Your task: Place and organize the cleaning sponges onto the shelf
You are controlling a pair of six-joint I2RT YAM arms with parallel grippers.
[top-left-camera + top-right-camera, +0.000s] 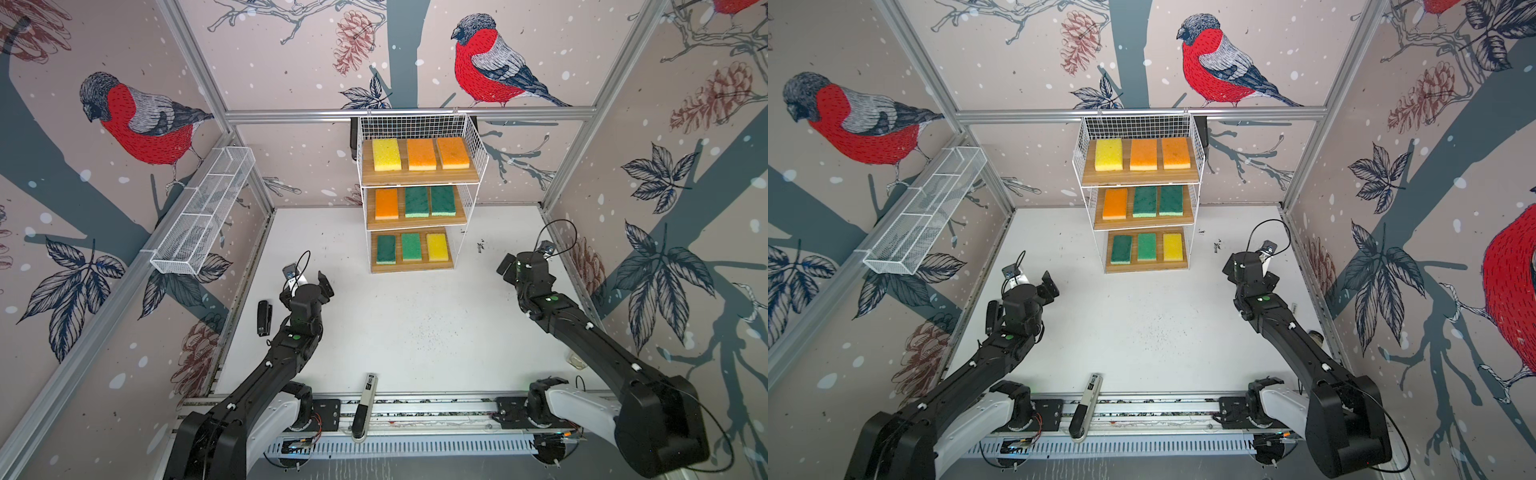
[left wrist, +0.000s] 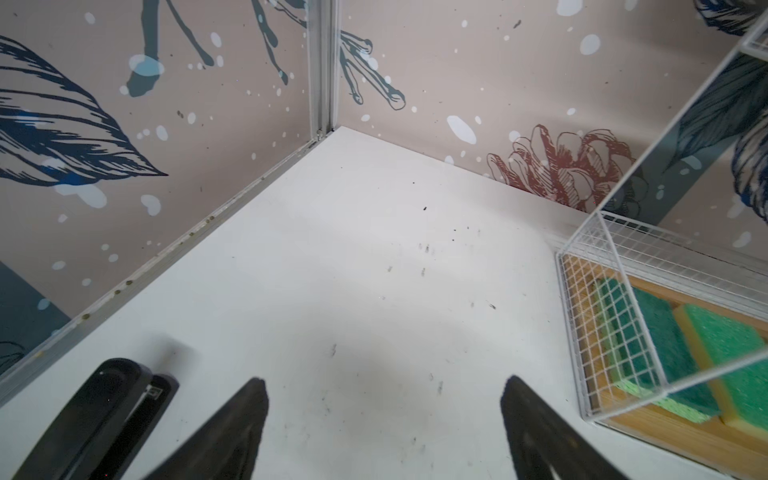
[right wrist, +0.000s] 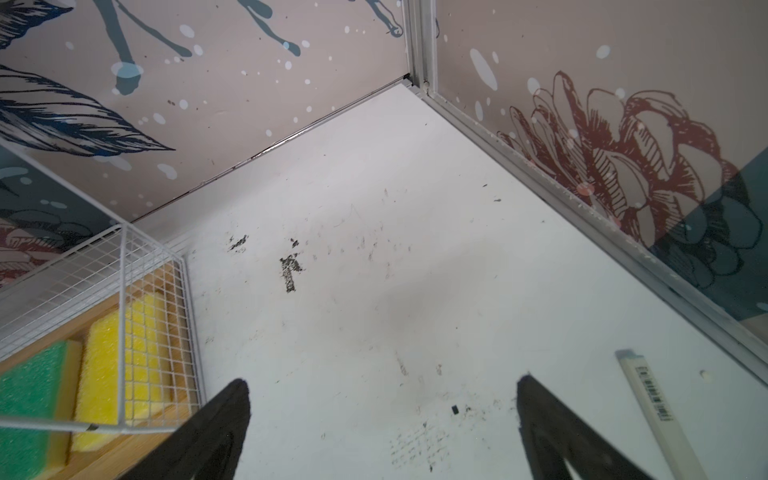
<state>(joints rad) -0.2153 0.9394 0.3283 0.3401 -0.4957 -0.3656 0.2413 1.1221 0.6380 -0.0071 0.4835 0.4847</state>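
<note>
The shelf (image 1: 419, 176) (image 1: 1140, 178) stands at the back middle of the table, and all the cleaning sponges in view lie flat on its boards. The top board holds a yellow sponge (image 1: 386, 154) and two orange ones (image 1: 421, 154). On the middle board are an orange sponge (image 1: 386, 203) and two green ones (image 1: 417, 201). A dark green (image 1: 386, 249), a lighter green (image 1: 411, 247) and a yellow sponge (image 1: 437, 247) fill the bottom board. My left gripper (image 1: 309, 280) (image 2: 385, 381) hovers open and empty left of the shelf's front. My right gripper (image 1: 525, 259) (image 3: 383, 380) is open and empty to its right.
A long white mesh basket (image 1: 203, 212) hangs on the left wall. A black stapler-like object (image 1: 263, 318) (image 2: 95, 415) lies beside the left arm. A marker (image 1: 363, 405) rests across the front rail. A white barcoded stick (image 3: 656, 407) lies near the right wall.
</note>
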